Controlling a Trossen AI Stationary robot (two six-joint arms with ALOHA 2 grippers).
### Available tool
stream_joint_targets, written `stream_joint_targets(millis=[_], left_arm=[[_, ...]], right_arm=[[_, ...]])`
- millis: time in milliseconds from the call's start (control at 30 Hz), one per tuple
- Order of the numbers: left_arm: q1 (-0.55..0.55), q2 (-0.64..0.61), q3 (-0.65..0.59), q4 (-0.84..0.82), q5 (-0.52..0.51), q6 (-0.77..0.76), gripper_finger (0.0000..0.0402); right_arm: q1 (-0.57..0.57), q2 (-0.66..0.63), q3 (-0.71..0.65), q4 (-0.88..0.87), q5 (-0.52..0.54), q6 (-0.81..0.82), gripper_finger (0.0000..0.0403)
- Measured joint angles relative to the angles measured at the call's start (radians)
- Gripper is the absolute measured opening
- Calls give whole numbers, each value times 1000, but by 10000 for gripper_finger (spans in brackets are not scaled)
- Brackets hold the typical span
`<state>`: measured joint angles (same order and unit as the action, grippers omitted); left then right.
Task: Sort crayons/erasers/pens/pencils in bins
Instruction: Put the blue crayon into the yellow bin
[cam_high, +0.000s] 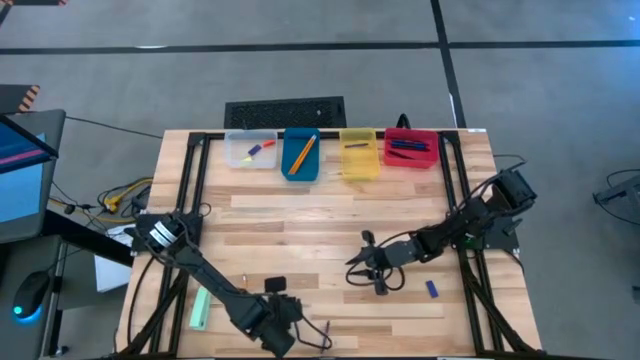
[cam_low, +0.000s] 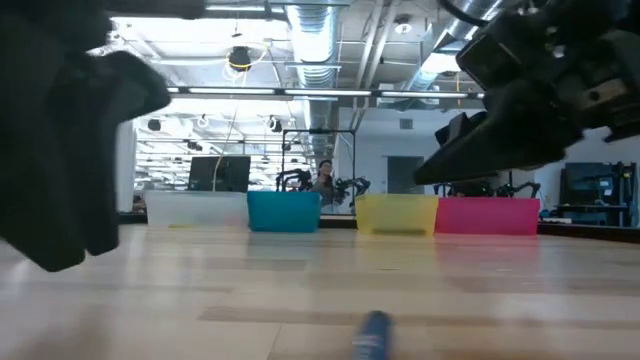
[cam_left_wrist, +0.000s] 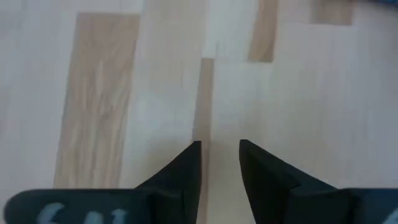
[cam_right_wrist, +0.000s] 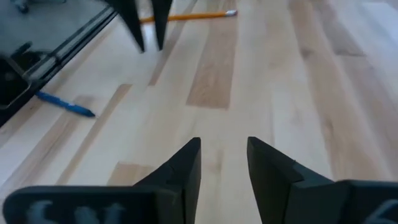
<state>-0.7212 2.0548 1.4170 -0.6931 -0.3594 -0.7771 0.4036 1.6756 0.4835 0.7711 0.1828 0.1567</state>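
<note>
Four bins stand in a row at the far edge: clear bin (cam_high: 250, 150) with small red and blue pieces, blue bin (cam_high: 301, 155) with orange pencils, yellow bin (cam_high: 359, 155), and red bin (cam_high: 411, 148) with dark pens. A blue eraser (cam_high: 432, 289) lies on the wood to the right of my right gripper (cam_high: 362, 272), which hovers open over bare boards (cam_right_wrist: 224, 155). My left gripper (cam_left_wrist: 220, 152) is open low over bare wood near the near edge (cam_high: 300, 330). The right wrist view shows an orange pencil (cam_right_wrist: 186, 17) and a blue pen (cam_right_wrist: 65, 104) lying flat.
A pale green stick (cam_high: 200, 310) lies near the table's left near corner. The blue pen shows blurred close to the low camera (cam_low: 372, 335). Bare boards stretch between the grippers and the bins.
</note>
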Motion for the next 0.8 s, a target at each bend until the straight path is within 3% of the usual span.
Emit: stream_joint_targets(millis=[67,267,367,567,800], left_arm=[[-17,0,-16,-2,-40,-52,84],[-27,-1,-81,158,-12,-110,9],[-31,-2,-97,199,-21,-95,4],[-55,-18,-150,261,-156,-72,0],[-71,-35,-289,558,-240,-44,0]], right_arm=[[15,0,1,-14,-1,-8,142],[63,0,71,-158,-60,-26,135],[90,0,154,-298,-100,-82,126],[145,0,321,-562,-158,-141,123],[199,98,437,-609,-165,-144,132]])
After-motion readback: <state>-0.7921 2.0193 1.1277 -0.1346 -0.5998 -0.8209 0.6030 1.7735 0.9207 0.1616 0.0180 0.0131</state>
